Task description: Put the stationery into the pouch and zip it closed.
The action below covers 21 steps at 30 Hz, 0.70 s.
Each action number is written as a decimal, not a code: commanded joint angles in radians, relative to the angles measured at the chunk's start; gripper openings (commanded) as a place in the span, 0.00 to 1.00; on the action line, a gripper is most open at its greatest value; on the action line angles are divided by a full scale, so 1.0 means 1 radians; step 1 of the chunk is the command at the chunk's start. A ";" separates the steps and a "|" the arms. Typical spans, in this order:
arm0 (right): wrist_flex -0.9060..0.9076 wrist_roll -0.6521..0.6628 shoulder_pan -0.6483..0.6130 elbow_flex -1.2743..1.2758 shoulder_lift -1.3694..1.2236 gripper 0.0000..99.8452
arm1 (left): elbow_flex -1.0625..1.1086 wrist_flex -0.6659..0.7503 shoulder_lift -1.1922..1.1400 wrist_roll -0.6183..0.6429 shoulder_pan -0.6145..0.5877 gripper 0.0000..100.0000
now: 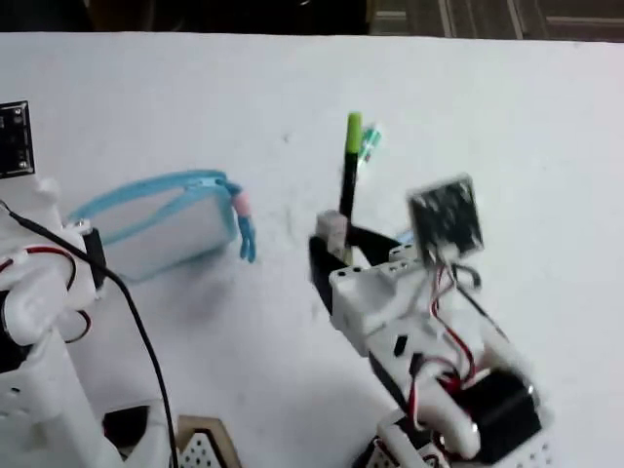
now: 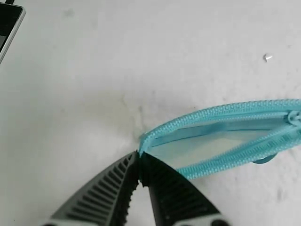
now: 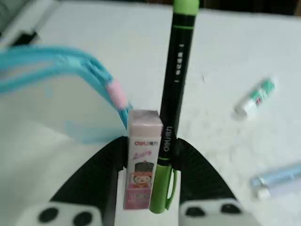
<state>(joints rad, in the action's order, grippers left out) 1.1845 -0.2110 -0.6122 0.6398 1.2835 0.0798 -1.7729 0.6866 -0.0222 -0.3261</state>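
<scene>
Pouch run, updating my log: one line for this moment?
left gripper shut on pouch end | right gripper shut on eraser and pen | pouch open

1. The right gripper [image 3: 149,146] clamps a green-and-black pen [image 3: 176,70] and a pink eraser [image 3: 143,160], side by side and touching.
2. The blue-zipped pouch [image 3: 56,103] lies just beyond them.
3. A white-and-green tube [image 3: 256,96] lies apart on the desk [image 3: 225,47].

White table [image 1: 146,97], black box [image 1: 12,136], perforated wooden board [image 1: 203,447]
</scene>
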 commanded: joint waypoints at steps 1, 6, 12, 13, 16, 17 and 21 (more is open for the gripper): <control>-0.455 0.014 -0.027 0.213 0.142 0.02 | 0.063 0.009 -0.056 -0.002 -0.005 0.02; -0.745 0.009 -0.031 0.261 0.111 0.02 | 0.063 0.009 -0.059 -0.002 -0.005 0.02; -0.831 0.008 -0.093 0.040 -0.079 0.02 | 0.064 0.009 -0.061 -0.002 -0.001 0.02; -0.831 0.008 -0.125 0.002 -0.116 0.02 | 0.068 0.009 -0.061 -0.002 -0.001 0.02; -0.839 0.006 -0.239 -0.074 -0.229 0.02 | 0.063 0.009 -0.061 0.000 -0.001 0.02; -0.839 0.006 -0.275 -0.091 -0.265 0.02 | 0.063 0.009 -0.061 0.000 -0.001 0.02; -0.880 0.006 -0.381 -0.109 -0.375 0.02 | 0.064 0.009 -0.061 0.000 -0.001 0.02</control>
<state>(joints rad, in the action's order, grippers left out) 0.3468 -0.2094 -0.9329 0.5831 0.9659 0.0829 -1.7576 0.6866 -0.0222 -0.3276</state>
